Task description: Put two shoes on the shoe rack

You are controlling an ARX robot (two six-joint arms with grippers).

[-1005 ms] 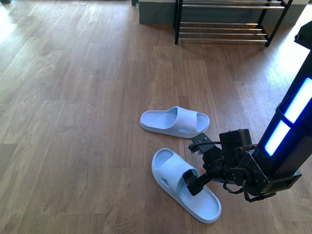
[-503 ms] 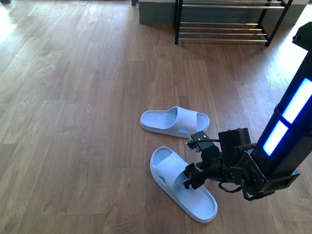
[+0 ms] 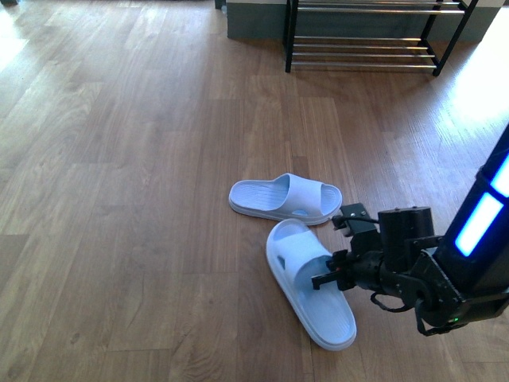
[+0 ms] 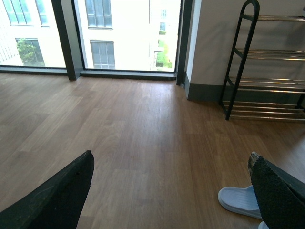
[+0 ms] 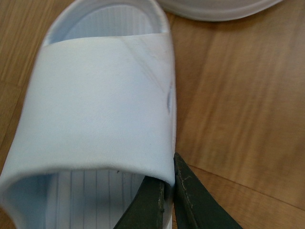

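Note:
The two shoes here are light blue slide sandals on the wooden floor. My right gripper (image 3: 328, 274) is shut on the strap edge of the nearer sandal (image 3: 306, 290). In the right wrist view that sandal's strap (image 5: 100, 105) is pinched between the dark fingers of the gripper (image 5: 167, 168). The other sandal (image 3: 285, 199) lies crosswise just beyond it, and its end (image 4: 240, 200) shows in the left wrist view. The shoe rack (image 3: 366, 38), a black frame with silver bars, stands at the far wall. My left gripper (image 4: 170, 155) is open above bare floor, holding nothing, and is out of the front view.
A grey baseboard wall (image 3: 254, 24) runs behind the rack. In the left wrist view tall windows (image 4: 124, 33) meet the floor to one side of the rack (image 4: 267, 71). Wooden floor stretches between the sandals and the rack.
My right gripper has shifted right and slightly away from me, dragging the held sandal with it. The sandal's open end now lies close to the other sandal.

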